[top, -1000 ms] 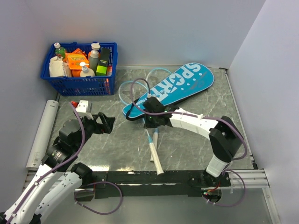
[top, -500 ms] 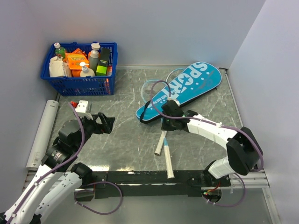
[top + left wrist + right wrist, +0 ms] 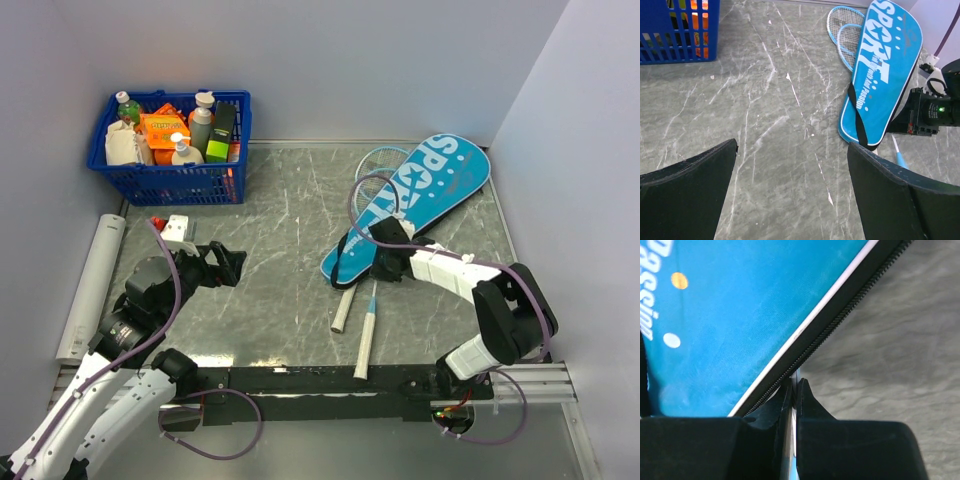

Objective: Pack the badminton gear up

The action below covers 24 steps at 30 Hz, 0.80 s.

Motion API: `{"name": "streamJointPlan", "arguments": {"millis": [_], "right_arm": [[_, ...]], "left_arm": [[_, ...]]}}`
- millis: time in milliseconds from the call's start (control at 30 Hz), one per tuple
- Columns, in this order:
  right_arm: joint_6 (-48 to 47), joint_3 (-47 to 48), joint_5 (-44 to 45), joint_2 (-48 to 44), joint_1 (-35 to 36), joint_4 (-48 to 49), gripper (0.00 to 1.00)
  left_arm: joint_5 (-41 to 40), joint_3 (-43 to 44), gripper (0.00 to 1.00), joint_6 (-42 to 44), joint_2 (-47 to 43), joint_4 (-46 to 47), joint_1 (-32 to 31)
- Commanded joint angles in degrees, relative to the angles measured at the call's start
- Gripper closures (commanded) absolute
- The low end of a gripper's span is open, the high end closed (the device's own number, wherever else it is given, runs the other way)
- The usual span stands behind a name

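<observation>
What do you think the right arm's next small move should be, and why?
Probably draw the right gripper along the zipper to open the bag. The gripper is shut on something thin at the zipper line at the bag's narrow end. The bag looks closed, and both rackets lie outside it, partly under it.

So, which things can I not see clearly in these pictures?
- Rackets: the shafts and part of the heads lie under the teal bag in the top and left wrist views.
- Right gripper: shut at the bag's zip edge. The right wrist view is too close to tell zip pull from fabric.
- Shuttlecocks: none visible in any view.
- Blue basket: cut off by the top edge of the left wrist view.
</observation>
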Motion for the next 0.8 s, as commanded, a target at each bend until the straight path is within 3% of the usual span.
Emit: {"name": "streamJointPlan", "arguments": {"millis": [0,67,167,333,367,600,767], "right_arm": [[3.87,-1.89,2.85,2.00,-1.88,0.83,0.91],[3.96,-1.98,2.76,2.09,-2.05,0.57,0.82],[3.79,-2.07,2.50,0.95,-1.97,0.31,0.59],[3.17,-1.19,2.93,-4.40,-1.97,-3.11,0.47],[3.26,-1.11,3.29,-6.68,-2.05,-3.73,0.40],[5.28,-2.42,4.51,-16.10,-6.53,-5.58,0.38],[7.30,-4.00,3.21,-15.58,-13.63,-2.96,0.32]], "left_arm": [[0.53,0.05,0.04,0.18,-0.48,2.06,0.05],[0.80,0.05,0.04,0.27,-0.48,2.14,0.05],[1.15,0.05,0.04,0.36,-0.21,2.15,0.05],[1.50,0.05,0.04,0.45,-0.13,2.15,0.05],[1.67,0.05,0.04,0.45,-0.13,2.23,0.05],[2.38,-0.04,0.04,0.53,-0.22,2.41,0.05],[2.82,0.05,0.04,0.62,-0.30,2.32,0.05]]}}
